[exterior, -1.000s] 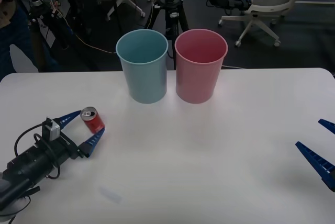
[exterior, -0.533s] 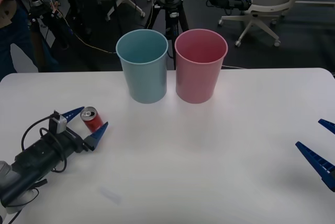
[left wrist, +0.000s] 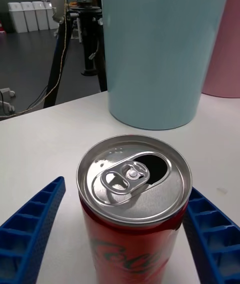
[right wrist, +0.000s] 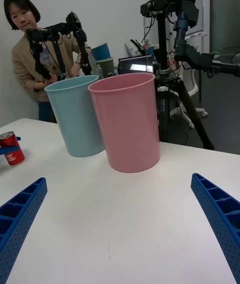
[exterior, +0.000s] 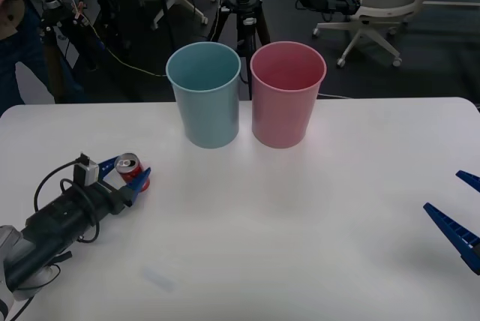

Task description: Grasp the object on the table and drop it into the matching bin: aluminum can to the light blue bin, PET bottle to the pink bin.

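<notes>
The aluminum can [exterior: 132, 172] stands upright on the counter [exterior: 300, 216], toward its left side, in front of and to the left of the light blue bin [exterior: 205, 96]. The pink bin [exterior: 287, 94] stands just beside the blue one, on its right.

The left tool [exterior: 129, 177] lies low over the counter with the can between its two blue fingers [left wrist: 207, 236]. In the left wrist view one finger sits against the can's side. The other stands a little apart from it, so treat the tool as released and not yet clamped on the can.

Before you close, confirm that the can is centred between the fingers and set well back in them. Close slowly, so that the nearer finger does not push the can sideways or tip it. The can looks opened and is probably light, so expect it to slide easily on the smooth counter. Grip the wall below the lid rim. Lift straight up, high enough to pass over the light blue bin's rim.

The right tool [exterior: 456, 210] is parked with its fingers spread at the counter's right edge. Leave it there.
</notes>
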`<state>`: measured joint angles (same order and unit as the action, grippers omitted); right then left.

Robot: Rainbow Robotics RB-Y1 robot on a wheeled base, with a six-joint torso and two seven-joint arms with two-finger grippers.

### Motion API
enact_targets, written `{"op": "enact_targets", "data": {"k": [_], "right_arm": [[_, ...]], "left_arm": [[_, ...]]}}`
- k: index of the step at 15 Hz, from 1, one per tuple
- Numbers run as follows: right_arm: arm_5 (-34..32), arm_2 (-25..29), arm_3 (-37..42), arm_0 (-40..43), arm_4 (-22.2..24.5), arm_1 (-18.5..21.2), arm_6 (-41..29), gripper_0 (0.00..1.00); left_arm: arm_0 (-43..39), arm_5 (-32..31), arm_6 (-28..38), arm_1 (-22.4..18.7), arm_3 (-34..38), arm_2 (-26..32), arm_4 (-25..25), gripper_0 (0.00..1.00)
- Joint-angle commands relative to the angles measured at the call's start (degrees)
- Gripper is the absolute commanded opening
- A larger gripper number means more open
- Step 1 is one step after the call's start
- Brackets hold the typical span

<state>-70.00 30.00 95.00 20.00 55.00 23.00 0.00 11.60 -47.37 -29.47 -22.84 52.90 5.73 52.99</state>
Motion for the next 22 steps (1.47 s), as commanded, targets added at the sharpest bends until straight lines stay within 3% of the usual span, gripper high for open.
{"op": "enact_targets", "data": {"k": [1,10,14,19,22], "right_arm": [[0.0,0.0,0.0,0.0,0.0,0.0,0.0,1.0],[0.0,0.0,0.0,0.0,0.0,0.0,0.0,1.0],[0.0,0.0,0.0,0.0,0.0,0.0,0.0,1.0],[0.0,0.0,0.0,0.0,0.0,0.0,0.0,1.0],[0.0,0.0,0.0,0.0,0.0,0.0,0.0,1.0]], "left_arm": [[0.0,-0.09,1.08,0.07,0.01,-0.02,0.19,0.02],[-0.88,-2.29,4.24,-0.37,1.59,-0.37,0.1,0.0],[-10.63,4.3,8.73,-3.18,18.29,-1.86,-1.22,0.0],[-18.02,6.5,14.09,-9.24,32.0,-4.41,-4.3,0.0],[-23.29,11.51,15.76,-12.85,42.55,-4.06,-5.53,0.0]]}}
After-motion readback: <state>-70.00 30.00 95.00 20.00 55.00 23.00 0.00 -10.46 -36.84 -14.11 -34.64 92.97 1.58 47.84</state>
